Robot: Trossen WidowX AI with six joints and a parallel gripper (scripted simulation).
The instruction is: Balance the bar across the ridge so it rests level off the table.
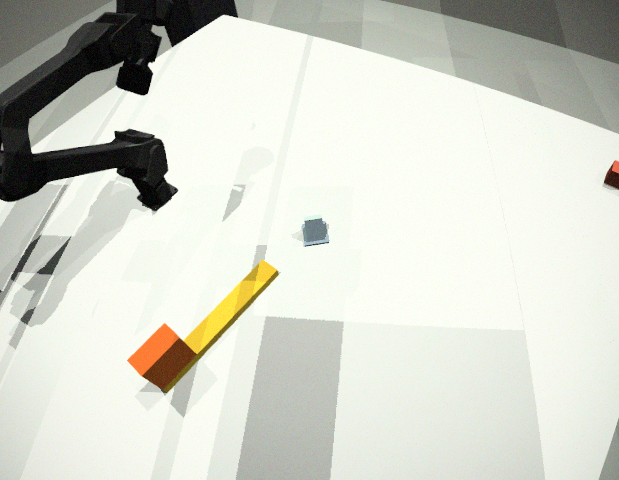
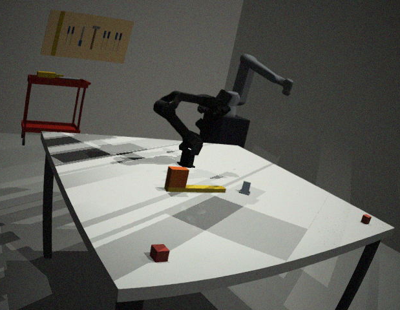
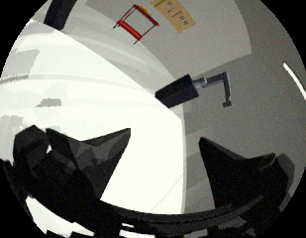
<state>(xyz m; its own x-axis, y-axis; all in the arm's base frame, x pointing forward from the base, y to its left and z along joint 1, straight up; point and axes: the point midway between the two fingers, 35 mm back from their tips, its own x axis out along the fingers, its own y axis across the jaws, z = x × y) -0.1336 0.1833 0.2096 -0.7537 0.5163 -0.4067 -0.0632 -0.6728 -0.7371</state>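
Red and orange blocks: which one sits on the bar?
The large orange block, standing on one end of the yellow bar. The two small red cubes lie apart near the table's edges.

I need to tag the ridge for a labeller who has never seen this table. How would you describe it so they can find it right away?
Start at the white table and find the long yellow bar with an orange block on one end. Just beyond the bar's bare end stands the ridge, apart from it. It is the only small grey-blue piece; the other small items are red cubes near the table's edges.

white table [image 2: 293,240] – bar [image 1: 231,310], ridge [image 1: 315,230], cubes [image 2: 159,252]
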